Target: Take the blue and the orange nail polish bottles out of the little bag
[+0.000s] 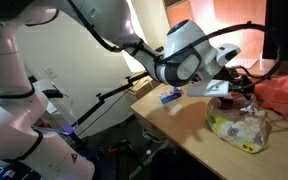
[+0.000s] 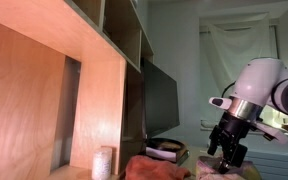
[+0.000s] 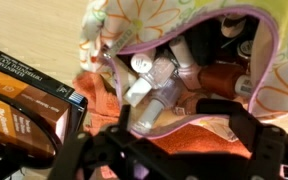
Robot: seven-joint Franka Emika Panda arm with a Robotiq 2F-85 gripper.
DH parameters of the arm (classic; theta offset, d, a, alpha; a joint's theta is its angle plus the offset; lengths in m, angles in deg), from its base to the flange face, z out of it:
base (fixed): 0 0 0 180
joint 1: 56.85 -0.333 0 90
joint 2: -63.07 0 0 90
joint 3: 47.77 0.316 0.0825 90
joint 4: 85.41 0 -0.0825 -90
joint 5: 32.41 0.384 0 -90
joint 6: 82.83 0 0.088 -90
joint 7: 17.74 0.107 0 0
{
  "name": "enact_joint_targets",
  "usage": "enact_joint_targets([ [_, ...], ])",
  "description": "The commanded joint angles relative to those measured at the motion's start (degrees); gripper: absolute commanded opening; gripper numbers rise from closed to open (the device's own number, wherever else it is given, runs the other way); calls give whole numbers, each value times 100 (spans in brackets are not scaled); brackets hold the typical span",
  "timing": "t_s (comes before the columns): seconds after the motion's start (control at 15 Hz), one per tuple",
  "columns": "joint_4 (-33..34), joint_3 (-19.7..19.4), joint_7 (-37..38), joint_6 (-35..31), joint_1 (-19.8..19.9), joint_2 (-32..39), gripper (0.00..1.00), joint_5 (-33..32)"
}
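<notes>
**A:** What is everything sitting on?

**B:** A pale wooden table (image 1: 174, 125). In an exterior view a small blue object (image 1: 170, 97) lies near its edge. Further along, an orange-red cloth (image 1: 284, 95) is bunched up on the top.

**A:** And the room around it?

**B:** In an exterior view, wooden shelving (image 2: 44, 90) fills the near side, with a pale cylinder (image 2: 103, 162) standing at its foot. Behind that is a dark monitor (image 2: 161, 100), and a light curtain (image 2: 239, 50) hangs at the far wall.

**A:** How does the tool stand?

**B:** The gripper (image 3: 174, 152) has its jaws spread wide and holds nothing. It hangs just above the bag's mouth, one dark finger (image 3: 79, 150) low on each side of the wrist view.

**A:** Where exactly is the bag?

**B:** The little bag (image 3: 134, 25) lies on the table. In the wrist view the orange-red cloth is under its mouth, and a flat dark book (image 3: 24, 110) with printed lettering is just beside it.

**A:** What does it look like?

**B:** It is soft and slumped. The sides are pale with an orange looping pattern, the trim is lime-yellow, and a pinkish edge runs round the opening. The mouth gapes toward the wrist camera. Small bottles (image 3: 154, 85) crowd inside, pale caps nearest and a reddish-brown one (image 3: 219, 78) deeper in. I cannot tell whether any of them is blue.
</notes>
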Motion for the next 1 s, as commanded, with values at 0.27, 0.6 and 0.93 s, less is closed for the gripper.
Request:
enact_joint_targets([
  [0.27,461,197,-7,422,113,327,100,99],
  [0.6,761,36,146,661,-15,469,100,106],
  [0.93,879,56,53,1046,14,507,100,84],
])
